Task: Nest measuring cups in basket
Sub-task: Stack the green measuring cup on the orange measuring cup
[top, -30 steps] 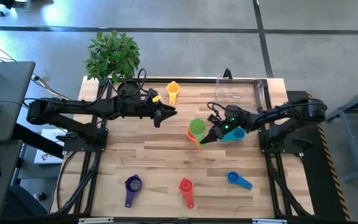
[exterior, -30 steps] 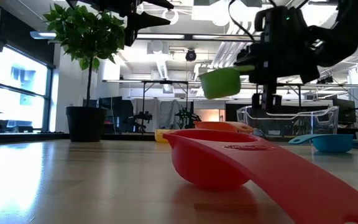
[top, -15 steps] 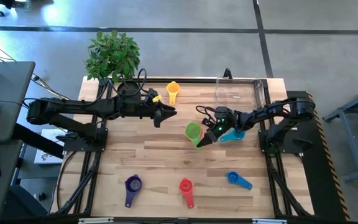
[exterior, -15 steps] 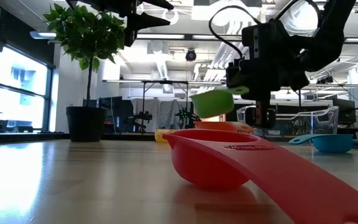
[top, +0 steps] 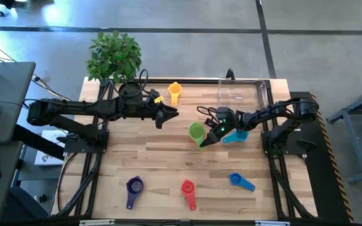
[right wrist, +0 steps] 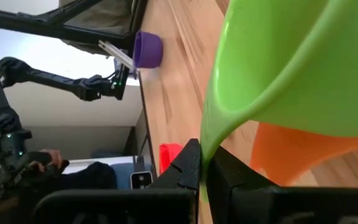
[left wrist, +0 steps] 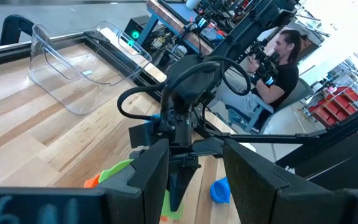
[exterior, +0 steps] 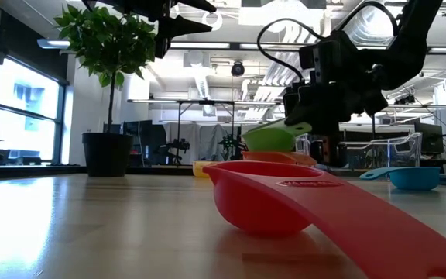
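Observation:
The green measuring cup [top: 196,132] hangs at mid-table in my shut right gripper [top: 204,140], its bowl low over the orange cup [exterior: 279,157], which stands on the wood. A light blue cup [top: 234,136] lies just right of them. The yellow cup [top: 175,92] lies near the far edge. Along the near edge lie the purple [top: 134,186], red [top: 188,189] and blue [top: 239,181] cups. The clear basket [top: 244,94] stands at the far right. My left gripper [top: 172,114] waits open, high over the table's left middle. My right gripper pinches the green cup's flat handle [right wrist: 209,144] between its two fingers. The fingers slant down from the table's right side. The bowl [exterior: 268,139] is mouth-up in the mouth of the orange cup; whether it rests there I cannot tell.
A potted plant [top: 114,55] stands at the far left corner. Bare wood lies between the middle cups and the near row. A person [left wrist: 278,56] sits beyond the table's right side.
My right gripper has gone down and a little toward the table's left edge, tipping further downward, still shut on the green cup. The cup has come from well above the orange cup down onto its mouth and now covers it from above.

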